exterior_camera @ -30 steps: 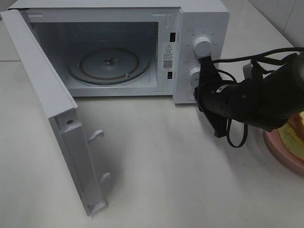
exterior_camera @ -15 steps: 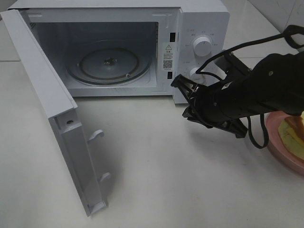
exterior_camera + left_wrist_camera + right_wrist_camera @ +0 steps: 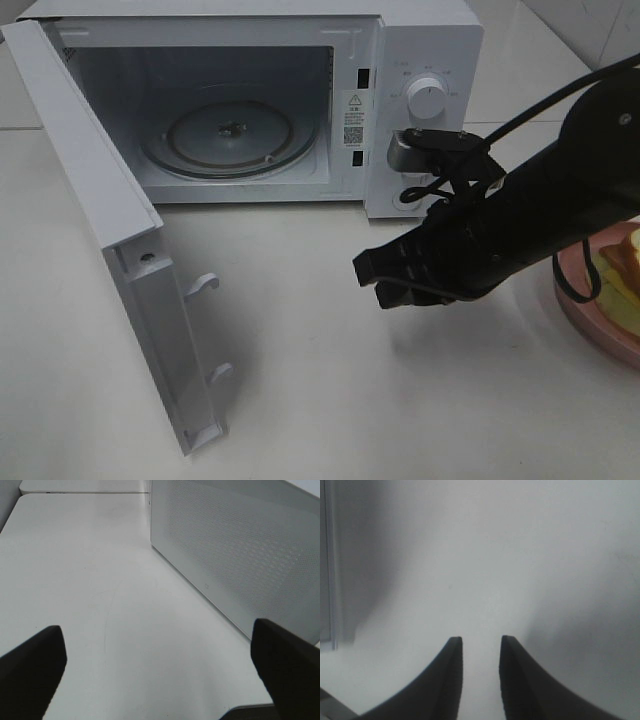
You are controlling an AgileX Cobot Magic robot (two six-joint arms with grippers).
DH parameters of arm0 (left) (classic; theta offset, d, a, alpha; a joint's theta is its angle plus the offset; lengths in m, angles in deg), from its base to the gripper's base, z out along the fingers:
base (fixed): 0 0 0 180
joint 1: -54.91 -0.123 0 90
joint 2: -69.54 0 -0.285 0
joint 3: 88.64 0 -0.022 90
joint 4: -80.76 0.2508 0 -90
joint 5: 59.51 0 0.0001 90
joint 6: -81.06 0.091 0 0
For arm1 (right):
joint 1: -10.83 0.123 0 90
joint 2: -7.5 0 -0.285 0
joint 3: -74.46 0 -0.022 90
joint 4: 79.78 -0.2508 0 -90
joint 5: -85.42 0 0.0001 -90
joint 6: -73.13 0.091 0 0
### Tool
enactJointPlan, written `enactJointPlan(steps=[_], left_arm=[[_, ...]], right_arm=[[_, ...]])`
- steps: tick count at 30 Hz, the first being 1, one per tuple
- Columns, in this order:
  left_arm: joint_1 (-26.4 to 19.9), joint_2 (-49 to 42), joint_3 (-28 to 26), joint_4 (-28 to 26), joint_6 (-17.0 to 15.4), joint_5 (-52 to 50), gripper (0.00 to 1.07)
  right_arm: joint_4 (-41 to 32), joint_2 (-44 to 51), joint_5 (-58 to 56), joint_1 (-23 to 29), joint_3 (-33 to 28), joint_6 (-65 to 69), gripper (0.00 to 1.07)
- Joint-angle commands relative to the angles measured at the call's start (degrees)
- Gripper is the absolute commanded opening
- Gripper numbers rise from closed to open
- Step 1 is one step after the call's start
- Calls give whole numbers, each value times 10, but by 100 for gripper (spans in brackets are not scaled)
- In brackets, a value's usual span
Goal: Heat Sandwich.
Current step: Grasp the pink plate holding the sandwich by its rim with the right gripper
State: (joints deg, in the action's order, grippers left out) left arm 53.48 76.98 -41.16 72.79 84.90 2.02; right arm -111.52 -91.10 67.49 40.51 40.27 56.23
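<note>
The sandwich [image 3: 622,262], pale bread with a golden crust, lies on a pink plate [image 3: 590,322] at the right edge of the exterior view, partly cut off. The white microwave [image 3: 430,40] stands at the back, its door [image 3: 120,260] swung wide to the left and its glass turntable [image 3: 228,130] bare. My right gripper [image 3: 372,280] hovers over the table in front of the control panel, pointing left. In its wrist view the right gripper [image 3: 479,639] has a narrow gap between the fingers, and nothing in it. My left gripper [image 3: 156,627] is wide open over bare table.
The upper dial [image 3: 428,98] shows on the panel; my right arm covers the lower one. A white perforated microwave panel [image 3: 240,545] stands beside the left gripper. The white tabletop [image 3: 330,400] stretches across the front.
My right arm has drawn back from the lower dial and swung down and left over the table. Its fingers have parted a little. The left gripper has not moved.
</note>
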Motion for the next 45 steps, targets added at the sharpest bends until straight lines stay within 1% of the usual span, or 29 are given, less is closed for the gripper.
enactJointPlan(steps=[1, 2, 4, 5, 6, 9, 10, 11, 12, 14, 15, 16, 19, 20, 21, 24, 25, 29, 35, 38, 45], left_arm=[[-2, -3, 1, 1, -3, -2, 95], [-2, -3, 1, 1, -3, -2, 95], [-2, -3, 1, 1, -3, -2, 95], [-2, -3, 1, 1, -3, -2, 95], [-2, -3, 1, 1, -3, -2, 95], [-2, -3, 1, 1, -3, -2, 95], [-2, -3, 1, 1, -3, -2, 95], [-2, -3, 1, 1, -3, -2, 95], [-2, -3, 1, 1, -3, -2, 95], [-2, -3, 1, 1, -3, -2, 95], [-2, -3, 1, 1, -3, -2, 95], [-2, -3, 1, 1, -3, -2, 95], [-2, -3, 1, 1, -3, -2, 95], [-2, -3, 1, 1, -3, -2, 95], [-2, -3, 1, 1, -3, -2, 95], [-2, -3, 1, 1, -3, -2, 95], [-2, -3, 1, 1, -3, -2, 95], [-2, -3, 1, 1, -3, -2, 95], [-2, -3, 1, 1, -3, -2, 95], [-2, -3, 1, 1, -3, -2, 95], [-2, -3, 1, 1, -3, -2, 95]], right_arm=[[68, 21, -61, -4, 0, -10, 40], [114, 32, -94, -4, 3, 3, 46], [157, 43, -121, -6, 9, 34, 55], [157, 43, -121, -6, 9, 34, 55], [180, 54, -142, -15, 13, 68, 65], [200, 69, -173, -33, 14, 92, 81], [200, 69, -173, -33, 14, 92, 81], [209, 76, -190, -47, 14, 92, 87], [215, 80, -197, -56, 14, 92, 89], [222, 82, -214, -74, 14, 92, 90], [222, 82, -214, -74, 14, 92, 90], [231, 82, -227, -97, 14, 93, 89], [249, 82, -237, -128, 14, 102, 88], [249, 82, -237, -128, 14, 102, 88], [265, 82, -238, -148, 14, 115, 88], [293, 82, -239, -189, 16, 138, 87], [293, 82, -239, -189, 16, 138, 87], [313, 80, -238, -221, 36, 136, 86], [322, 64, -240, -231, 64, 135, 85], [337, 28, -239, -231, 77, 136, 85], [339, -26, -227, -231, 92, 136, 84]])
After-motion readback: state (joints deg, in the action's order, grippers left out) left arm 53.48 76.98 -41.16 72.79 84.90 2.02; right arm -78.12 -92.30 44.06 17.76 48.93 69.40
